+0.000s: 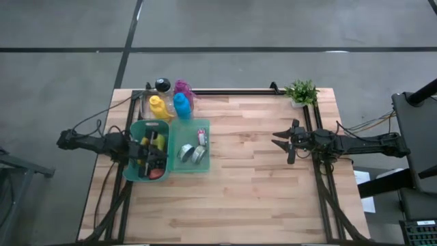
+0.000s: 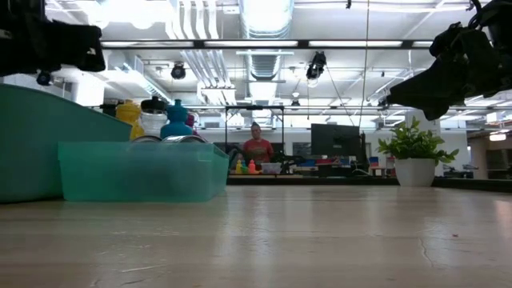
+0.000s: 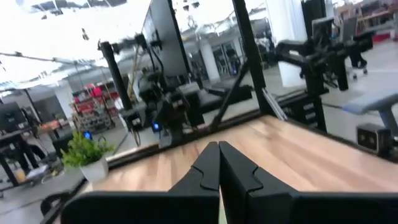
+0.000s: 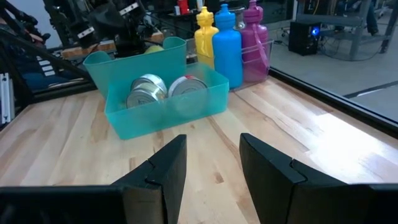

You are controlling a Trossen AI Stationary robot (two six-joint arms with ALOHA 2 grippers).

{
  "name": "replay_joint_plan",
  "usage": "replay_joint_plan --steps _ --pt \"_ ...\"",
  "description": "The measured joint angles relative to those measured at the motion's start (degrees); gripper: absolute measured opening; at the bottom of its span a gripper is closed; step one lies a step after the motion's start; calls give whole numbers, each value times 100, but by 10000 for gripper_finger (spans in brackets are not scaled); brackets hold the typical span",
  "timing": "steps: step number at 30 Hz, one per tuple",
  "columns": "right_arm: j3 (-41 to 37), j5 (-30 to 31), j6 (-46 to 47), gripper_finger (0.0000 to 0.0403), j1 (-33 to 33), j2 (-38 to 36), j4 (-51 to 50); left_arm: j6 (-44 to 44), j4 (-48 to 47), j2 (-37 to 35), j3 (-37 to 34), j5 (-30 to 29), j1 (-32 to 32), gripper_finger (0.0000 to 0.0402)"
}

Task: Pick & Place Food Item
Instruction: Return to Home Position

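Observation:
A deep green bin (image 1: 138, 128) at the table's left holds food items, among them a yellow one (image 1: 158, 141) and a red one (image 1: 157, 174). A shallow teal tray (image 1: 203, 166) beside it holds metal cans (image 1: 192, 154), which also show in the right wrist view (image 4: 163, 91). My left gripper (image 1: 162, 156) is over the green bin, raised above it in the low view (image 2: 56, 44); its fingers are shut with nothing between them (image 3: 219, 155). My right gripper (image 1: 278, 139) is open and empty at the table's right, off the tabletop (image 4: 211, 152), pointing toward the tray.
Yellow (image 1: 157, 106), blue (image 1: 181, 104) and purple (image 1: 182, 88) bottles and a black-capped one (image 1: 162, 86) stand behind the bins. A potted plant (image 1: 301, 91) stands at the far right corner. Bare wood (image 1: 246, 184) lies between tray and right gripper.

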Motion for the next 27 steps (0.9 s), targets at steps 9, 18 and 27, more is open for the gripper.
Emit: replay_joint_plan --steps 9,18,27 --pt "2 2 0 147 0 -2 2 -2064 -1115 83 201 5 -2 0" --pt "0 2 2 147 -2 -4 4 -1274 -884 87 205 -235 4 0" --pt "2 2 2 147 -1 -2 3 692 -1108 100 206 -353 4 0"
